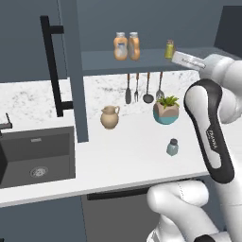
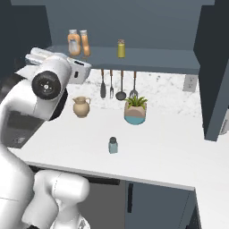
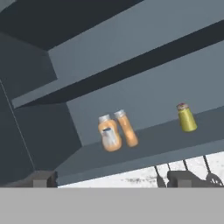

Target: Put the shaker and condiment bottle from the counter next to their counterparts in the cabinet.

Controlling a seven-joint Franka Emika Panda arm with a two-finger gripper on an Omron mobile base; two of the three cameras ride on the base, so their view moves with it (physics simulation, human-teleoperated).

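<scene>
Shaker (image 1: 172,147) first: the little blue-grey jar with the dark cap stands upright on the white desk (image 1: 127,156), near the front edge and toward the right end. It stands alone, with bare desk all around it. A green plant in a pot (image 1: 166,111) sits behind it, closer to the back wall, and a tan jug (image 1: 109,116) stands to the left of the plant. Some cooking tools (image 1: 142,88) hang on the wall under the cabinet shelf (image 1: 142,60).

Two orange bottles (image 1: 126,46) with pale caps stand side by side on the shelf, touching or almost touching. I cannot tell which one came from the desk. A small yellow shaker (image 1: 169,49) with a dark top stands on the same shelf, well off to their right. The cabinet door (image 1: 71,71) with the long black handle (image 1: 51,66) hangs open at the left, above the dark sink (image 1: 35,156).

The claw (image 3: 111,178) is up high, just in front of the shelf, facing the bottles. It is wide apart and holds nothing.
</scene>
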